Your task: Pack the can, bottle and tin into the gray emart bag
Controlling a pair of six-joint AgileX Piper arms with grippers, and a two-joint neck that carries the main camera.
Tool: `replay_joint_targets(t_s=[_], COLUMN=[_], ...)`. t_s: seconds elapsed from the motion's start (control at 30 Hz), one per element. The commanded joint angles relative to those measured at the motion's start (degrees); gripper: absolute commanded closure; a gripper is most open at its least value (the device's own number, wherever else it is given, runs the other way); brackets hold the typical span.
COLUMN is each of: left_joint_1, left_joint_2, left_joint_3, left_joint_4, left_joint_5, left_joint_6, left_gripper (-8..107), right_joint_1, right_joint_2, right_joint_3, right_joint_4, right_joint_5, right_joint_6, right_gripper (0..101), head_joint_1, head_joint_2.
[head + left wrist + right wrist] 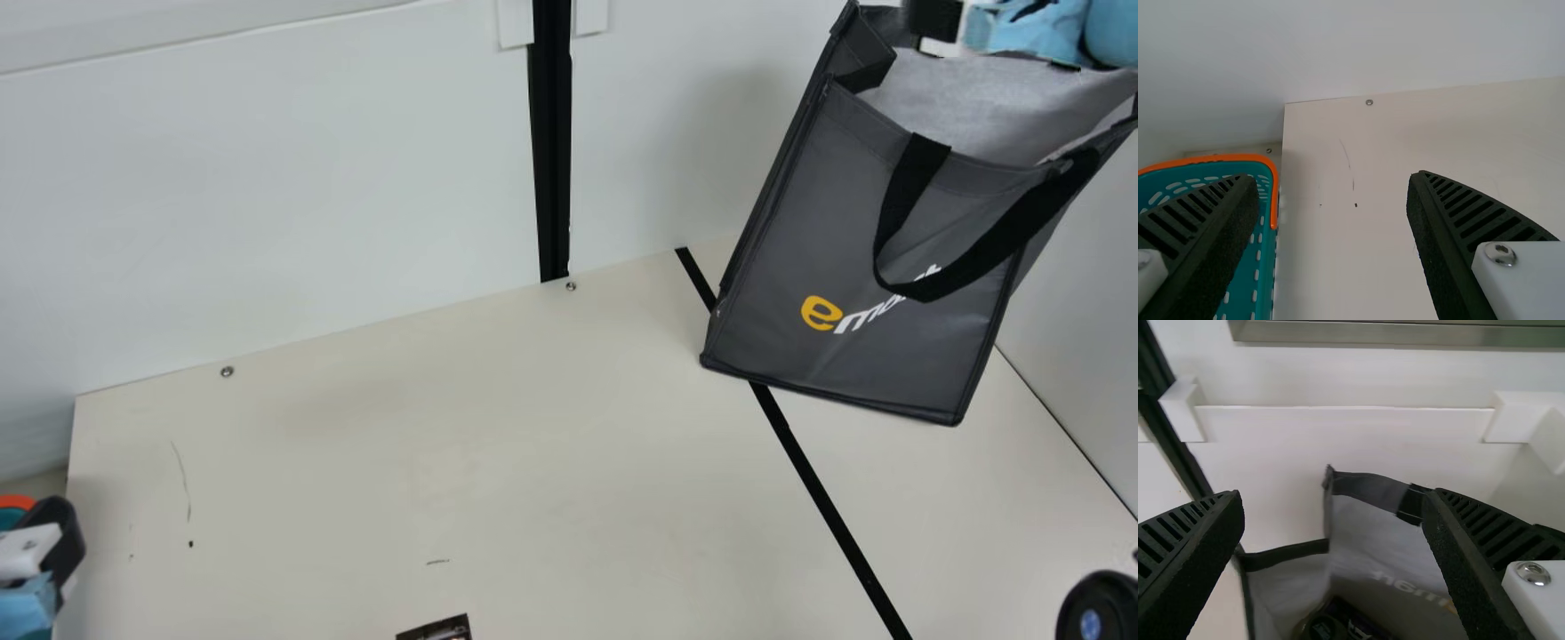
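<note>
Cream table point(356, 462) — black strip point(827, 507) along it, gray emart bag point(853, 222) over the strip, dark item point(440, 628) — partly seen

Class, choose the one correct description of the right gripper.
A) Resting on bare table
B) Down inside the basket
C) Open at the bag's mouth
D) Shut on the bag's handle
C: the right gripper has its fingers wide apart with nothing between them, and the gray bag gapes right by it.
</note>
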Motion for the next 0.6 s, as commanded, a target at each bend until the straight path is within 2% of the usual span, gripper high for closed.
replay_joint_targets(t_s=[0.0, 0.57], left_joint_1=[0.00, 0.00], left_joint_2=[0.00, 0.00], left_joint_3=[0.00, 0.00], left_joint_4=[0.00, 0.00], left_joint_5=[0.00, 0.00], left_joint_6=[0.00, 0.00], left_gripper=[9, 9], right_joint_1=[2.31, 16.90], right_joint_2=[-0.81, -9.01], right_joint_3=[1.35, 14.97], right_joint_4=[-0.45, -6.00], right_joint_5=[-0.40, -5.25], right_joint_6=[0.01, 0.47], right_gripper=[10, 10], head_joint_1=[-1.30, -1.30], head_joint_2=[-0.05, -0.05])
